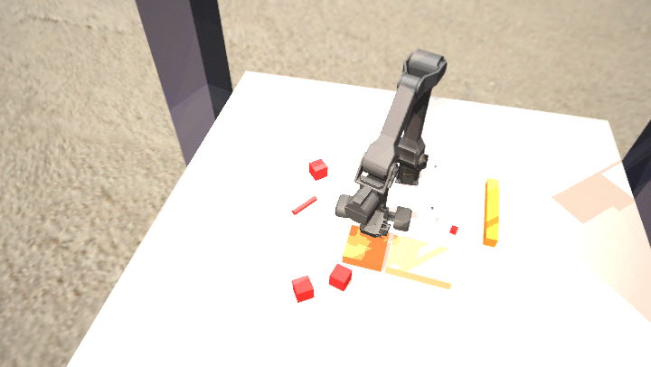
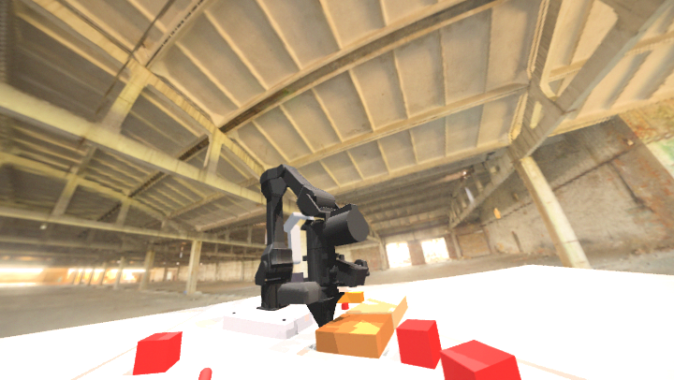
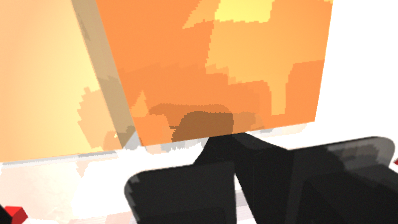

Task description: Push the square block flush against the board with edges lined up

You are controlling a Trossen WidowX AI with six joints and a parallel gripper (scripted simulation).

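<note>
The orange square block (image 1: 364, 250) (image 2: 354, 337) (image 3: 225, 55) lies flat on the table. The pale yellow board (image 1: 405, 255) (image 2: 379, 305) (image 3: 40, 75) lies flat beside it, to its right in the top view. A narrow pale strip shows between their facing sides; whether they touch is hard to tell. Their robot-side edges look nearly in line in the wrist view. My gripper (image 1: 376, 234) (image 2: 323, 324) (image 3: 220, 130) is shut and empty, pointing down, its tip low at the block's robot-side edge. Whether the tip touches the block is unclear.
Two red cubes (image 1: 340, 277) (image 1: 302, 288) lie beyond the block. Another red cube (image 1: 317, 169) (image 2: 157, 353) and a red rod (image 1: 304, 204) (image 2: 205, 373) lie left. A small red cube (image 1: 454, 230) (image 3: 15, 214) and a yellow bar (image 1: 491, 211) (image 2: 354, 297) lie right.
</note>
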